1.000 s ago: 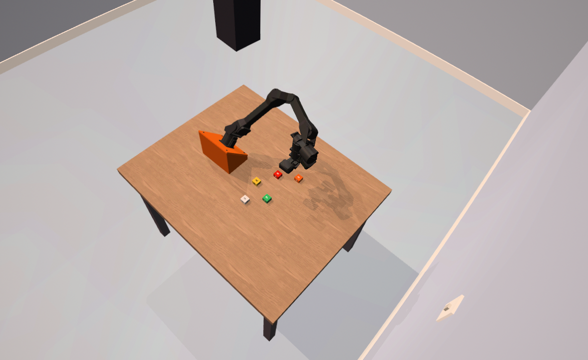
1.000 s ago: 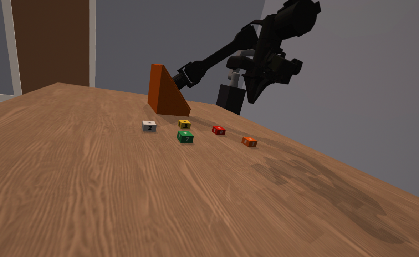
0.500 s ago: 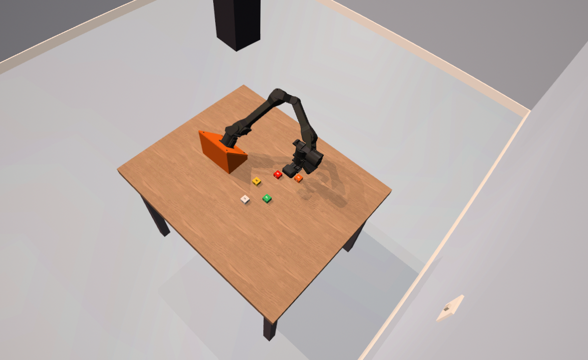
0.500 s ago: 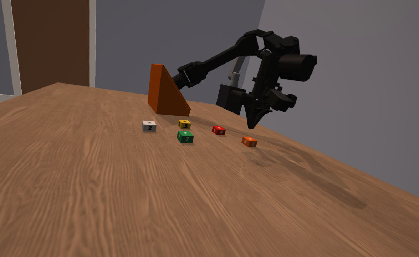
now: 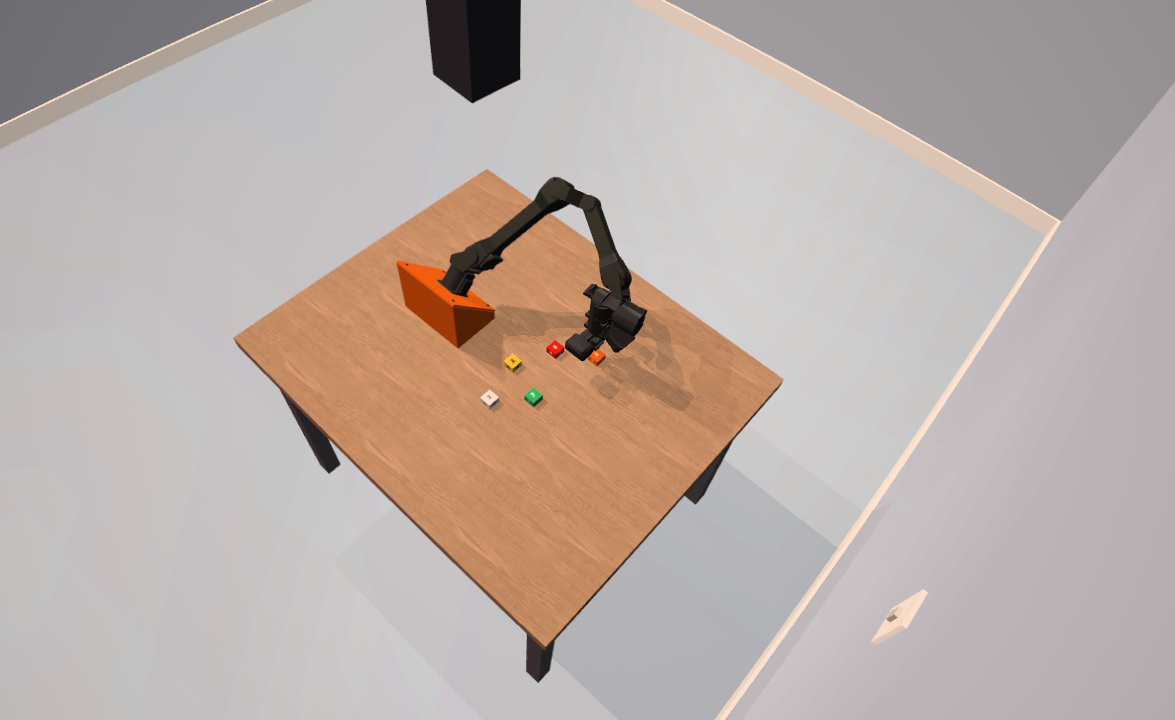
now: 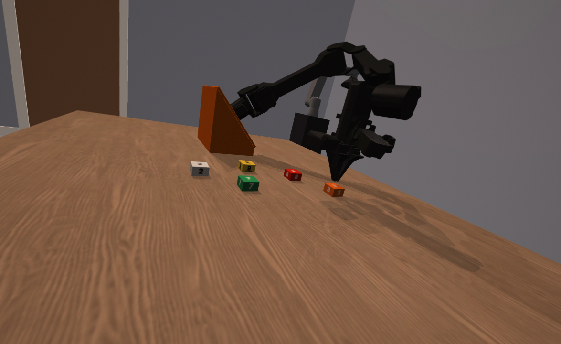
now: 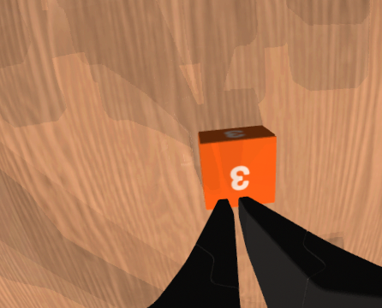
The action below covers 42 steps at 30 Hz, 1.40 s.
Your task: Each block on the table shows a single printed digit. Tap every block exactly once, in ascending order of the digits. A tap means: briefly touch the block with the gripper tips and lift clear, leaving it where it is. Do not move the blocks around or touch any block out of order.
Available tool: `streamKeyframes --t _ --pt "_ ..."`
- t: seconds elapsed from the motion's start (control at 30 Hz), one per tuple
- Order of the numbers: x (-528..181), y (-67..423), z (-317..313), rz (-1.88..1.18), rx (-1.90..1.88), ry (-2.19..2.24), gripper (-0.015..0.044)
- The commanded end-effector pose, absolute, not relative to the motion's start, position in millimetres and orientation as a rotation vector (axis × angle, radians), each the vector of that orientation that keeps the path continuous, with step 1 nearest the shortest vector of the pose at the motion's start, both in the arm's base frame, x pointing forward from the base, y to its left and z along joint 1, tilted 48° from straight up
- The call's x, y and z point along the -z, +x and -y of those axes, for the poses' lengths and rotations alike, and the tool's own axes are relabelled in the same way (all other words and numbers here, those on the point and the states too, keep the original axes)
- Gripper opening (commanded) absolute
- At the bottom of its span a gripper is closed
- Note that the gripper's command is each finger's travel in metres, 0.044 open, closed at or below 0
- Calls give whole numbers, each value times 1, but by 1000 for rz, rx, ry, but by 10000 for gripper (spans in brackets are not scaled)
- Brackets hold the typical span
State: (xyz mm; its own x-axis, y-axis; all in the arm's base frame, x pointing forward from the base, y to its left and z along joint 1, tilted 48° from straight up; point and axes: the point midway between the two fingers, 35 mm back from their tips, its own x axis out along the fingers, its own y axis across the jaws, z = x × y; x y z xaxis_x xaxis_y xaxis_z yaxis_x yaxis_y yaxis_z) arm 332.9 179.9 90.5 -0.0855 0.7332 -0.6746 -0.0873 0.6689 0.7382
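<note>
My gripper [image 6: 335, 179] [image 7: 233, 207] is shut on nothing, its tips just above the orange block [image 5: 596, 356] [image 6: 333, 189] [image 7: 221, 171], which shows a 3. In the wrist view the tips overlap the block's near edge; whether they touch it is hard to tell. The red block [image 5: 554, 349] [image 6: 292, 175] with an 8 lies beside it. The yellow block [image 5: 512, 362] [image 6: 247, 166] shows an underlined 9. The green block [image 5: 533, 396] [image 6: 247, 183] shows a 7. The white block [image 5: 489, 399] [image 6: 199, 168] shows a 2.
The orange wedge-shaped base [image 5: 430, 308] [image 6: 227, 132] carries the arm on the wooden table [image 5: 537, 537] [image 6: 145, 265]. The arm's shadow falls on the table around the orange block. A dark pedestal [image 6: 303, 128] with a grey arm stands beyond the table.
</note>
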Motion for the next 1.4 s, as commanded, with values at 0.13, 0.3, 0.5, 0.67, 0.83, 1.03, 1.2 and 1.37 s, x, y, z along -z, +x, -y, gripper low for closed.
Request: streamKeyframes --t 0.13,0.3,0.5,0.67,0.83,1.03,1.2,1.37 --pt "-82 331 -189 -1516 -744 566 20" --pt "-81 331 -190 -1516 -745 566 20" --pt "-101 334 -168 -1516 -744 565 20" --pt "-108 336 -160 -1516 -742 563 20" --pt "-153 341 -110 -1518 -741 562 20" --pt "-151 342 -105 -1518 -739 562 20" --pt "-84 356 -41 -1520 -718 548 20" --pt "-23 347 16 -1521 -724 550 20"
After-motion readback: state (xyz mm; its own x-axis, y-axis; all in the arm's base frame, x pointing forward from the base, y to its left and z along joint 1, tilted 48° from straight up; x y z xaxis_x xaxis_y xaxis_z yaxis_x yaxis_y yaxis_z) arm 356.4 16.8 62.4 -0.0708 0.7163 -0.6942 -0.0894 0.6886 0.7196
